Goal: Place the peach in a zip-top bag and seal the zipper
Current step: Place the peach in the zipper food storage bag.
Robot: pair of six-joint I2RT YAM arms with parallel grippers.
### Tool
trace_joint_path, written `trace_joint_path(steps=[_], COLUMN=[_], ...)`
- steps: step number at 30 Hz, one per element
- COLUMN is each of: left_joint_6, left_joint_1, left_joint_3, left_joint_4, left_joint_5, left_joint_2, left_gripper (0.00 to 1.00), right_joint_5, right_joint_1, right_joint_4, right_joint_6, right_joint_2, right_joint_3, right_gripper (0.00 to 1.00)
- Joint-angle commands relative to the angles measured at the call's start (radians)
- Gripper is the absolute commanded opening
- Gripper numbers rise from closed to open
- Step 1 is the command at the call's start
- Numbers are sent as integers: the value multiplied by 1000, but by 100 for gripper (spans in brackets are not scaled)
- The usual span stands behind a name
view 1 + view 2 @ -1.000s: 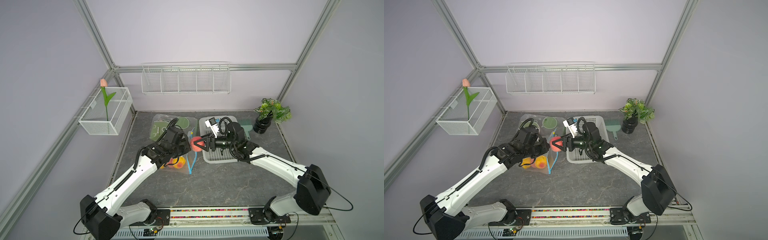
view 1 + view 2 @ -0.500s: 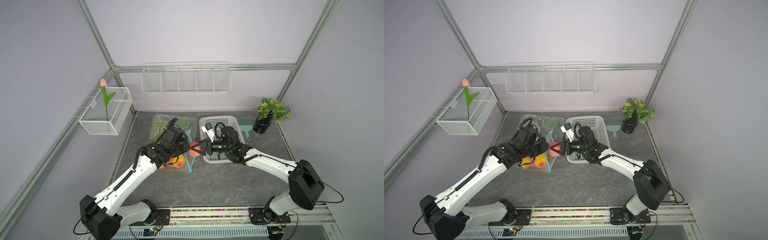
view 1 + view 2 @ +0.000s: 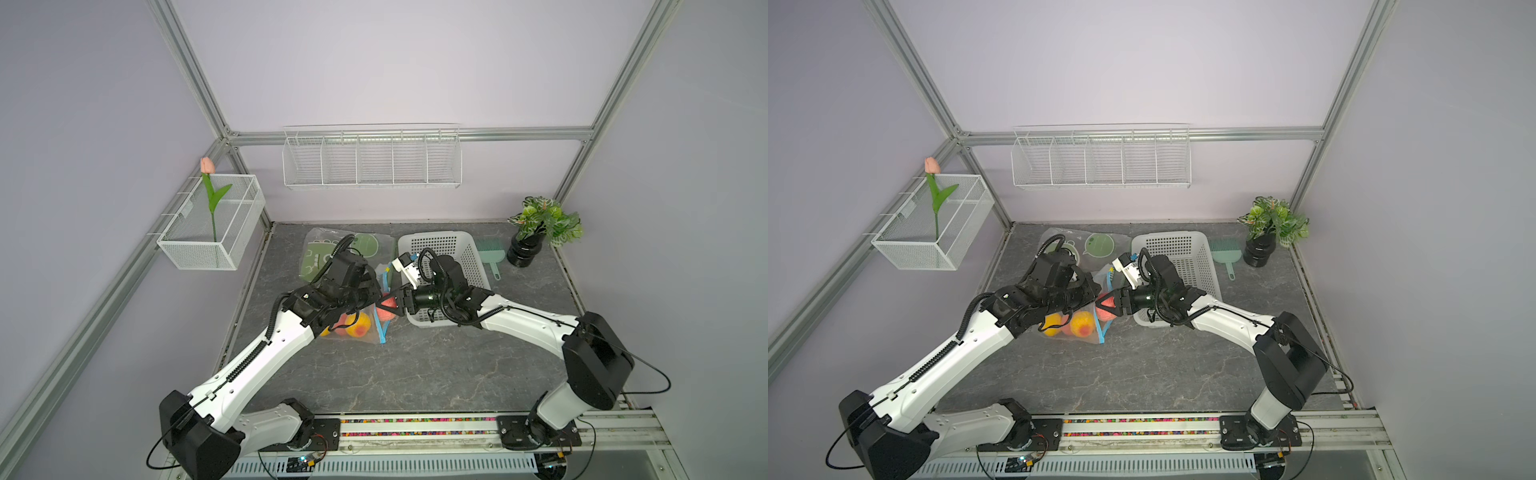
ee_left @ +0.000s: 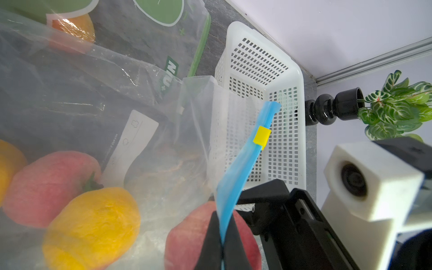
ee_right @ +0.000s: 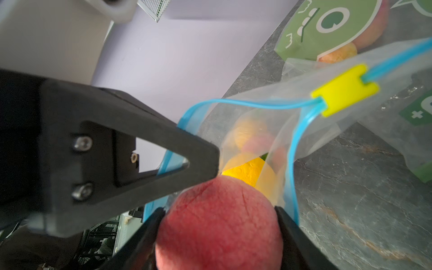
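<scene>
The red peach [image 5: 219, 224] sits between the jaws of my right gripper [image 5: 219, 209], which is shut on it at the open mouth of the clear zip-top bag [image 3: 365, 332]. In both top views the peach [image 3: 386, 311] [image 3: 1108, 311] hangs just right of the bag's blue zipper edge. My left gripper [image 4: 221, 233] is shut on the blue zipper strip [image 4: 236, 177] and holds that side of the mouth up. The yellow slider [image 5: 344, 90] sits at the far end of the zipper. Yellow and red fruits [image 4: 93, 224] lie inside the bag.
A white perforated basket [image 3: 440, 249] stands right of the bag, under my right arm. A second bag with green print [image 3: 328, 251] lies behind. A green brush [image 3: 492, 255] and a potted plant [image 3: 540, 232] are at the back right. Wire baskets hang on the walls.
My right gripper has lowered the peach at the bag's mouth. The left gripper has kept its hold on the zipper edge.
</scene>
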Motion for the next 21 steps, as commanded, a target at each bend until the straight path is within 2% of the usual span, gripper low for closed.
trace_joint_path(steps=[1,9,15,21], left_joint_6=[-30,-48,-57,-55], left_joint_1=[-6,-6,-6,-7], left_joint_3=[-11,-30,-34,-30], left_joint_4=[36,51,47,41], left_joint_5=[19,28,16,14], left_joint_2=[-26,-36,-53,-56], left_gripper=[0,0,0,0], right_joint_5=[3,80,172,225], right_joint_1=[6,18,48,75], right_joint_4=[27,158,122,36], right_joint_6=[33,150,125,60], right_joint_2=[18,65,70,79], right_joint_3=[24,13,16,51], right_gripper=[67,67,67,75])
